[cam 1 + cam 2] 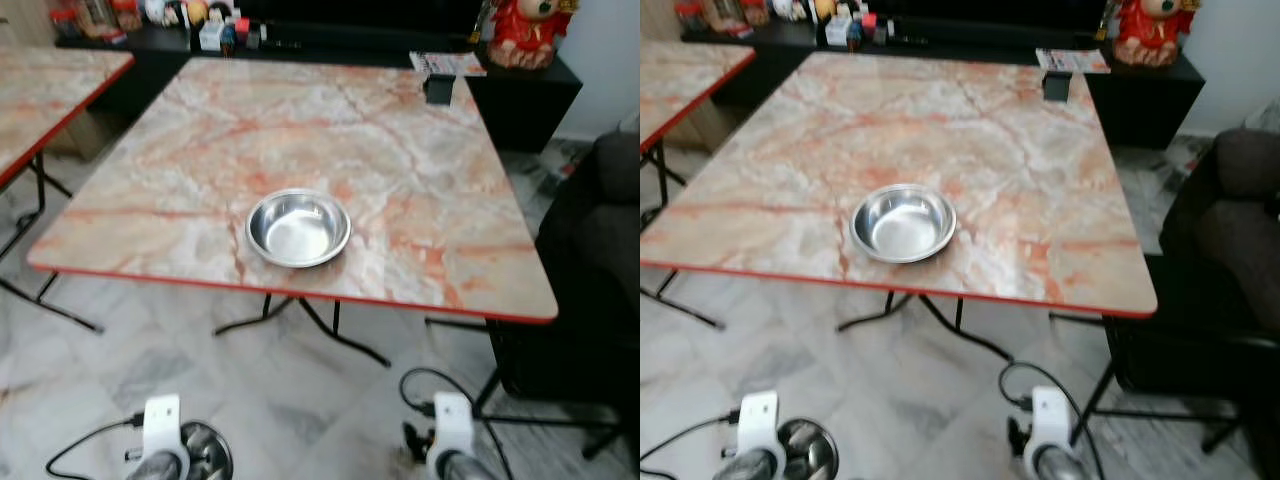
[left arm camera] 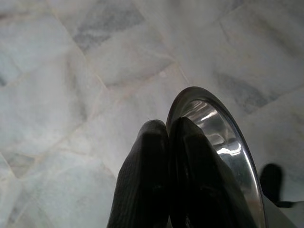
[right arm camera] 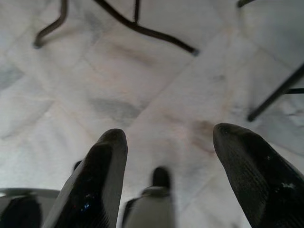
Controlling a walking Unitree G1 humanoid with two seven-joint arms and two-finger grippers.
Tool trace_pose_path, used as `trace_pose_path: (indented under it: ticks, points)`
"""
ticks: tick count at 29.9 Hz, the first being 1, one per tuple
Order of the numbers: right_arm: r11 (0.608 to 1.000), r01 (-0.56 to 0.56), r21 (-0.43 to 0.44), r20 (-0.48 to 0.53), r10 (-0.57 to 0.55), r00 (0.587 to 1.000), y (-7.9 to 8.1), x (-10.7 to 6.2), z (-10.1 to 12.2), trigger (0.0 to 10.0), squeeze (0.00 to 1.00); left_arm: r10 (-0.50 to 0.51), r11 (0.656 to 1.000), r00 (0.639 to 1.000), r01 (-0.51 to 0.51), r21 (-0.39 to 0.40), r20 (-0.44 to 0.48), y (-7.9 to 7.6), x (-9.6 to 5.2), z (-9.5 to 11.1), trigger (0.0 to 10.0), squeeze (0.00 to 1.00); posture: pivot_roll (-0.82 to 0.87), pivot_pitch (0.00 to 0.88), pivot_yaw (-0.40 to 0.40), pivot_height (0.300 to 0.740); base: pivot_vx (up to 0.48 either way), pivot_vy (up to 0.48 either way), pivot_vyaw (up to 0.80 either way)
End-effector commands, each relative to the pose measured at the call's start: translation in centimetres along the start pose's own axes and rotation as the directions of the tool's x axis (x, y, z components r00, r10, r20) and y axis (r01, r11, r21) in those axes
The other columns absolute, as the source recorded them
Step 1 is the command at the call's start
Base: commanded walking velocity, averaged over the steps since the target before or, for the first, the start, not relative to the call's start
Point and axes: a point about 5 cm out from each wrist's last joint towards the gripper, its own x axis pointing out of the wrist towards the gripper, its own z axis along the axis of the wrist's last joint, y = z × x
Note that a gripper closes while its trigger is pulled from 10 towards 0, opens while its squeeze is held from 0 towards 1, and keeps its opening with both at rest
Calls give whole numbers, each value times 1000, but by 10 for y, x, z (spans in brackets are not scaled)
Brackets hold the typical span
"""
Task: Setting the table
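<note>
A marble-patterned folding table (image 1: 420,180) holds one steel bowl (image 1: 298,227) at frame centre; the left gripper (image 2: 166,142), clamped on a second steel bowl (image 2: 223,147), must lift it there, while the right gripper (image 3: 175,156) hangs open.

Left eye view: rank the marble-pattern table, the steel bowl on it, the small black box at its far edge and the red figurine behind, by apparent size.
1. Marble-pattern table.
2. Steel bowl.
3. Red figurine, cropped and farther away, so its place is unsure.
4. Small black box.

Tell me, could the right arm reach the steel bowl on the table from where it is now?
Probably yes: the right gripper hangs open and empty, and the steel bowl sits alone near the table's near edge.
</note>
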Motion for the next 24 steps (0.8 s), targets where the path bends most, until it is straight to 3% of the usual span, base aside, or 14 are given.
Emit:
trace_pose_path:
  ticks: [1,8,24]
  points:
    - [1000,16,10,-50,-16,999,-8,-4,-14,10000,0,-12,1000,1000,12,0,-29,-3,-2,-9,10000,0,30,114,-34,740,0,0,-469]
    - [1000,26,5,-36,-26,999,-9,-4,-12,10000,0,-3,1000,999,3,14,-32,-3,-2,-10,10000,0,31,114,-38,740,0,0,-70]
    - [999,33,-1,-36,-33,999,-11,-4,-11,10000,0,5,1000,1000,-5,7,-25,-3,-2,-8,10000,0,33,118,-41,740,0,-289,-86]
